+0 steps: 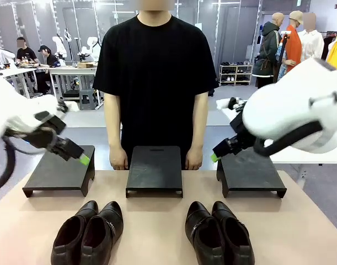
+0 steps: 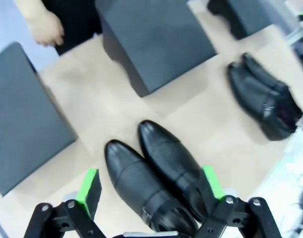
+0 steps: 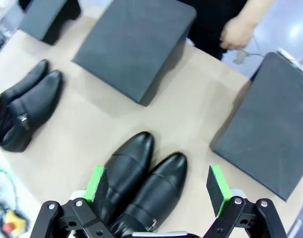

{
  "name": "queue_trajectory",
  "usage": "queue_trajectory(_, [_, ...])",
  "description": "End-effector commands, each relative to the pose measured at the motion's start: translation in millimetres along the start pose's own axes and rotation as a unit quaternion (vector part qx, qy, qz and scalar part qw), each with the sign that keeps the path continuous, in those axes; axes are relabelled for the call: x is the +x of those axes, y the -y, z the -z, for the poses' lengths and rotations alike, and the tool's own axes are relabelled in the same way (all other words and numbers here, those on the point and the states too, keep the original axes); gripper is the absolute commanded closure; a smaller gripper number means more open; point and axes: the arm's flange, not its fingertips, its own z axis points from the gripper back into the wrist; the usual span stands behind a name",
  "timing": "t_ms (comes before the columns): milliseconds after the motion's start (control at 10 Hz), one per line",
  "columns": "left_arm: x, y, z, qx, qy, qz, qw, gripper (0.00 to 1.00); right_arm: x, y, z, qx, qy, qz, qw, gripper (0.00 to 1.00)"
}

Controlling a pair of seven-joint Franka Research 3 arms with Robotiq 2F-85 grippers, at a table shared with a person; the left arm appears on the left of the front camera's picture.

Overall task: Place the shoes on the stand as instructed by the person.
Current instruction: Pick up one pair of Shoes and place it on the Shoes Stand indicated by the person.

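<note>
While the person (image 1: 154,72) in the black T-shirt is standing at the far side of the table (image 1: 154,234), one hand (image 1: 118,160) and the other hand (image 1: 194,160) are hanging at the far edge, either side of the middle stand (image 1: 154,165), touching neither shoes nor stands as far as the front view is showing. Two pairs of glossy black shoes are sitting on the tabletop near the robot's edge, toes pointing toward the person: the left pair (image 1: 88,232) is lying in front of the gap between the left stand (image 1: 60,171) and the middle stand, and the right pair (image 1: 219,232) is lying in front of the gap between the middle stand and the right stand (image 1: 251,171). All three stands are carrying nothing. The left gripper (image 1: 80,158) is hovering in the air over the left stand, its green-padded fingers (image 2: 89,186) spreading wide and gripping nothing; its wrist camera is looking down on the left pair (image 2: 151,178) between them. The right gripper (image 1: 215,156) is hovering over the inner edge of the right stand, its fingers (image 3: 218,188) likewise gaping wide and empty, with the right pair (image 3: 141,183) lying below on the table
</note>
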Motion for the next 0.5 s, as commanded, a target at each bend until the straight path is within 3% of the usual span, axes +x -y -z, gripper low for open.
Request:
queue_trajectory(0, [-24.4,-32.6,-44.7,-0.108,0.019,-0.047,0.993,0.00,-16.3,40.8,-38.1,0.124,0.010,0.061,0.990,0.00])
queue_trajectory(200, [-67.6,-68.6,-86.3,-0.218,0.083,-0.093,0.968,0.00,-49.1,74.6,-73.5,0.200,0.049,0.112,0.972,0.00])
queue_trajectory(400, [-116.9,-96.1,-119.0,-0.244,0.139,-0.135,0.950,0.00,-96.9,108.2,-111.9,0.266,0.096,0.149,0.947,0.00])
